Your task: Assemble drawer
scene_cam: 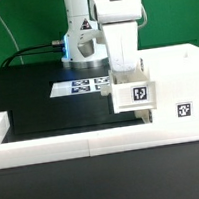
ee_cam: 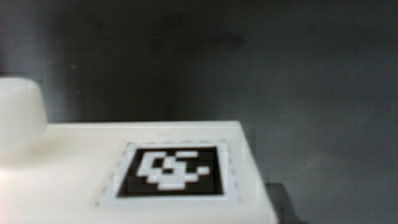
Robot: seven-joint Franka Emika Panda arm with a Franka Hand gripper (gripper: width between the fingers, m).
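Note:
My gripper (scene_cam: 127, 74) hangs straight down over a small white drawer tray (scene_cam: 134, 93) and appears shut on its top edge. The tray carries a black-and-white tag on its face and sits against the left side of the tall white case (scene_cam: 176, 78), which has its own tag low on its front. In the wrist view the tray's tagged face (ee_cam: 175, 168) fills the lower part, with its round knob (ee_cam: 18, 110) beside it. My fingertips do not show in the wrist view. A second tray is not in view.
The marker board (scene_cam: 86, 86) lies flat on the black table behind the tray, near the robot base (scene_cam: 81, 44). A low white wall (scene_cam: 73, 143) edges the table along the front and the exterior view's left.

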